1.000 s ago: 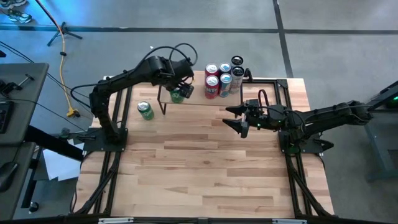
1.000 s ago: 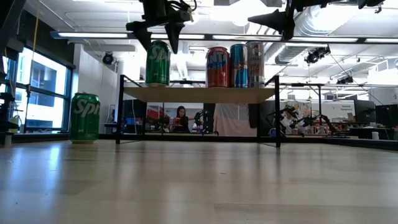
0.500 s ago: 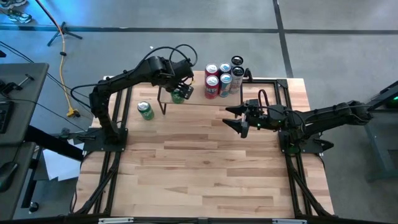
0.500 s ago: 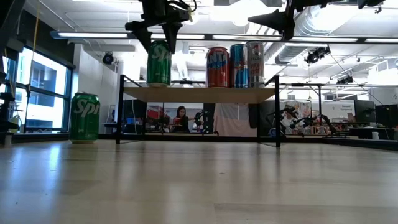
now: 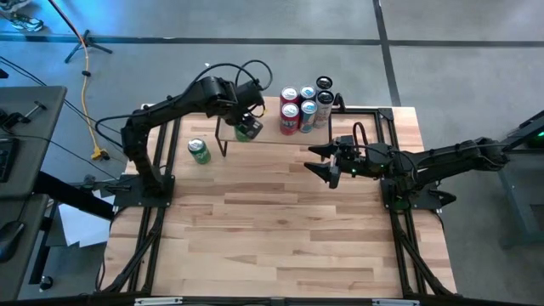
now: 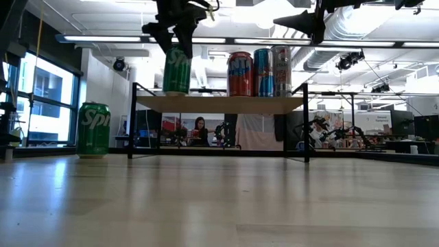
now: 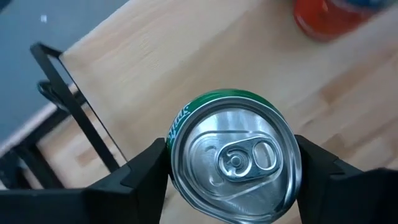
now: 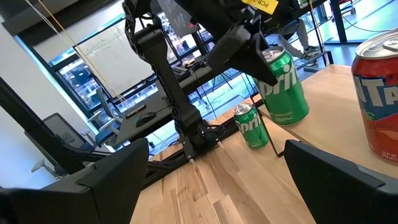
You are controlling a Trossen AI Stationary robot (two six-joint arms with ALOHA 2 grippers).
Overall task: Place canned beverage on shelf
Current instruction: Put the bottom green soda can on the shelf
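The left gripper hangs over the left end of the shelf, its two fingers lying right against either side of the top of a green can, which stands upright on the shelf board directly beneath it; the jaws are narrowed about the can's rim, and the can's base rests on the wood. Just past that can, toward the right arm's side, a red can stands on the same board, with a blue can and a silver can close beside it, and from above several more can tops show packed together in that group. Off the shelf, on the counter down on the left arm's side of the gripper, a second green can stands alone and upright. The right gripper waits well apart, held in the air over the counter near the shelf's other end, its fingers spread wide and holding nothing. Beyond the counter, in the room under the shelf line, a person sits at a desk.
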